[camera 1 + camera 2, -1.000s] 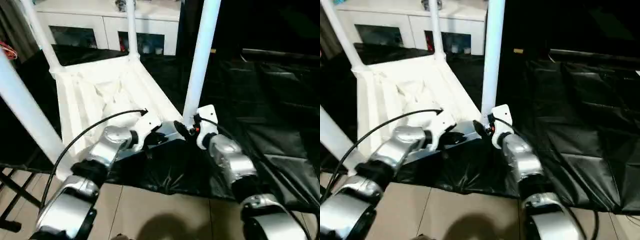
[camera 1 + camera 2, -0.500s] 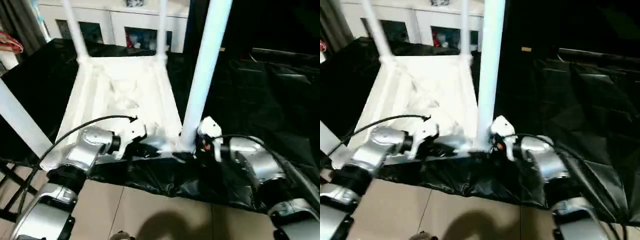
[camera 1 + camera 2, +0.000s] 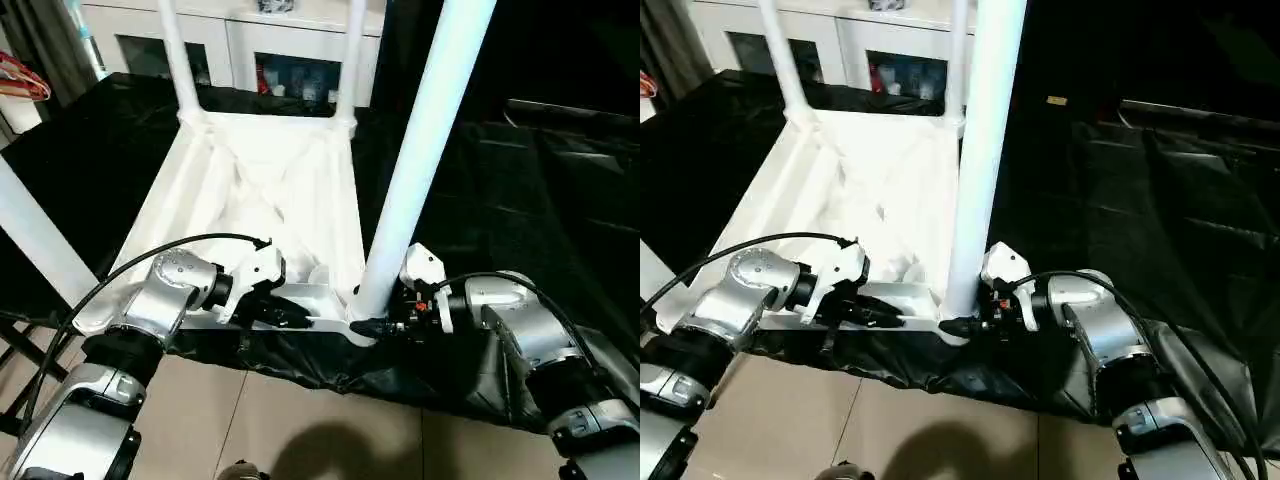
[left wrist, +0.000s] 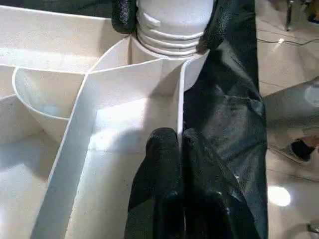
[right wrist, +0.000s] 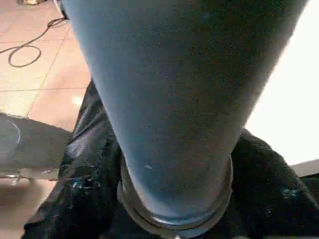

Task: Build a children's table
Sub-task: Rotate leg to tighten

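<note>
Left eye view: table upside down on black sheet, ribbed underside up, four legs up.
Far legs: 11 and 12 o'clock, in far corner sockets.
Near-left leg: 9 o'clock, leaning out of picture.
Left gripper: 7 o'clock, fingers pinched narrow on table's near rim; left wrist view shows rim wall between fingertips.
Near-right leg: centre, upright in near-right socket.
Right gripper: 5 o'clock, jaws closing around that leg's base; right wrist view shows a finger either side of leg.
Cabinet: 12 o'clock, behind table.
</note>
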Tool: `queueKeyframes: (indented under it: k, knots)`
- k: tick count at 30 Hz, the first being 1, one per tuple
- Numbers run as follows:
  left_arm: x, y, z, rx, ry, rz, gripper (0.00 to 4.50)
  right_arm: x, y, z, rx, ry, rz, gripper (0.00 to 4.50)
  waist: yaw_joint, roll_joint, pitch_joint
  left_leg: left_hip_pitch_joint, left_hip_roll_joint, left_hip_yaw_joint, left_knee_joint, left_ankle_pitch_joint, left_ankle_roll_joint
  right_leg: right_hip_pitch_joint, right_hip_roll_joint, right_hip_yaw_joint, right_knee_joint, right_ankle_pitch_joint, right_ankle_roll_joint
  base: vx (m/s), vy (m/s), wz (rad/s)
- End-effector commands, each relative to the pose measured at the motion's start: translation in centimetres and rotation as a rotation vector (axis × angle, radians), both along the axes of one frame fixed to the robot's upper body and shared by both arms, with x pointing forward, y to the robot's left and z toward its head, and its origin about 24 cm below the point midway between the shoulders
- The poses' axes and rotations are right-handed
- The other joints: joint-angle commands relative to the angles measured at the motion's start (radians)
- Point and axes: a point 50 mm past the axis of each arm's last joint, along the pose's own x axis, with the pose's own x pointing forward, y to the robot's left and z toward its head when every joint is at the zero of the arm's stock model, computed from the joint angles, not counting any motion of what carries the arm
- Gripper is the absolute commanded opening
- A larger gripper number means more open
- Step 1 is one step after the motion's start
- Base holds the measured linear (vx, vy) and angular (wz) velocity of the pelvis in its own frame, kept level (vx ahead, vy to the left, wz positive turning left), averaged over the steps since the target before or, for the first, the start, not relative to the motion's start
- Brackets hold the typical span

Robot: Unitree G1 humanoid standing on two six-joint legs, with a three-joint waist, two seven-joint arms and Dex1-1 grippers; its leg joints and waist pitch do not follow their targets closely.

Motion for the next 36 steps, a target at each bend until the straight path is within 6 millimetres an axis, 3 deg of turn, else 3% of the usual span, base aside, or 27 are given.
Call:
queueKeyframes:
  k: [1,5,8,10,11,12,14,16,19,20,24,25,29,30,36]
  knots:
    - [0.4,-0.5,0.1,-0.001,-0.009,0.017,0.0,-1.1,1.3,-0.5,0.026,0.043,0.097,2.73,0.0,-0.005,-0.065,0.013,0.053,-0.022,-0.064,-0.196,0.038,0.046,-0.093,0.053,-0.071,-0.234,-0.188,0.0,0.0,0.0]
    - [0.7,-1.1,0.1,-0.039,-0.029,0.074,0.0,-1.0,1.7,-0.8,0.062,0.039,0.027,2.68,0.001,-0.005,-0.063,0.013,0.052,-0.022,-0.064,-0.202,0.034,0.046,-0.094,0.054,-0.074,-0.251,-0.186,0.0,0.0,0.0]
    - [0.9,-1.4,0.1,-0.041,-0.037,0.1,0.0,-0.7,1.9,-0.8,0.074,0.03,-0.016,2.67,-0.002,-0.006,-0.059,0.014,0.051,-0.024,-0.067,-0.228,0.025,0.044,-0.095,0.053,-0.081,-0.307,-0.173,0.0,0.0,0.0]
    - [1.3,-2.0,-0.1,-0.033,-0.059,0.15,0.0,0.0,2.4,-1.1,0.096,0.011,-0.138,2.67,-0.004,-0.006,-0.057,0.018,0.05,-0.026,-0.069,-0.254,0.013,0.04,-0.097,0.053,-0.089,-0.377,-0.155,0.0,0.0,0.0]
    - [1.8,-3.0,-0.3,-0.022,-0.083,0.212,0.0,1.0,3.1,-1.5,0.11,-0.005,-0.298,2.67,-0.01,-0.005,-0.054,0.021,0.049,-0.029,-0.072,-0.28,-0.001,0.036,-0.098,0.053,-0.094,-0.423,-0.147,0.0,0.0,0.0]
    - [1.8,-3.0,-0.3,-0.022,-0.083,0.212,0.0,1.0,3.1,-1.5,0.11,-0.005,-0.298,2.67,-0.014,-0.006,-0.053,0.021,0.048,-0.031,-0.074,-0.289,-0.01,0.037,-0.1,0.053,-0.098,-0.454,-0.139,0.0,0.0,0.0]
    - [2.3,-4.7,-0.6,-0.011,-0.114,0.295,0.0,2.2,4.5,-2.2,0.112,0.0,-0.529,2.66,-0.032,-0.006,-0.05,0.023,0.045,-0.04,-0.079,-0.336,-0.03,0.036,-0.103,0.045,-0.111,-0.568,-0.097,0.0,0.0,0.0]
    - [2.4,-5.3,-0.8,-0.008,-0.123,0.319,0.0,2.4,5.0,-2.4,0.11,0.005,-0.591,2.66,-0.045,-0.003,-0.05,0.027,0.043,-0.046,-0.079,-0.364,-0.039,0.034,-0.104,0.041,-0.118,-0.608,-0.083,0.0,0.0,0.0]
    - [2.6,-6.3,-0.9,-0.011,-0.137,0.361,0.0,3.0,5.9,-2.7,0.098,0.01,-0.706,2.66,-0.054,-0.005,-0.049,0.031,0.041,-0.043,-0.077,-0.374,-0.024,0.025,-0.101,0.044,-0.125,-0.597,-0.081,0.0,0.0,0.0]
    - [2.8,-7.7,-0.9,-0.023,-0.168,0.402,0.0,3.3,7.3,-2.7,0.099,0.011,-0.784,2.66,-0.057,-0.002,-0.05,0.032,0.041,-0.043,-0.077,-0.379,-0.023,0.024,-0.1,0.045,-0.125,-0.593,-0.086,0.0,0.0,0.0]
    - [2.6,-9.2,-0.9,-0.042,-0.204,0.398,0.0,3.1,8.9,-2.4,0.11,-0.025,-0.755,2.66,-0.056,-0.002,-0.053,0.03,0.043,-0.041,-0.081,-0.376,-0.017,0.028,-0.099,0.045,-0.121,-0.52,-0.098,0.0,0.0,0.0]
    - [2.5,-9.3,-0.9,-0.045,-0.206,0.391,0.0,3.1,9.0,-2.3,0.13,-0.021,-0.743,3.22,-0.055,-0.001,-0.054,0.03,0.044,-0.041,-0.081,-0.372,-0.014,0.029,-0.099,0.046,-0.12,-0.504,-0.102,0.0,0.0,0.0]
    - [2.2,-8.8,-1.0,-0.047,-0.225,0.356,0.0,3.1,8.3,-1.9,0.187,-0.006,-0.721,3.42,-0.052,0.0,-0.056,0.024,0.045,-0.035,-0.082,-0.342,-0.002,0.035,-0.097,0.052,-0.109,-0.408,-0.133,0.0,0.0,0.0]
    - [2.2,-8.6,-1.0,-0.05,-0.226,0.345,0.0,3.1,8.1,-1.9,0.186,-0.013,-0.712,3.72,-0.052,-0.001,-0.056,0.024,0.045,-0.034,-0.083,-0.337,0.0,0.036,-0.097,0.053,-0.108,-0.404,-0.137,0.0,0.0,0.0]
    - [1.5,-6.8,-1.0,-0.048,-0.214,0.238,0.0,2.7,5.8,-1.9,0.114,-0.093,-0.541,4.18,-0.047,-0.005,-0.059,0.018,0.045,-0.03,-0.078,-0.292,0.026,0.042,-0.098,0.054,-0.106,-0.391,-0.137,0.0,0.0,0.0]
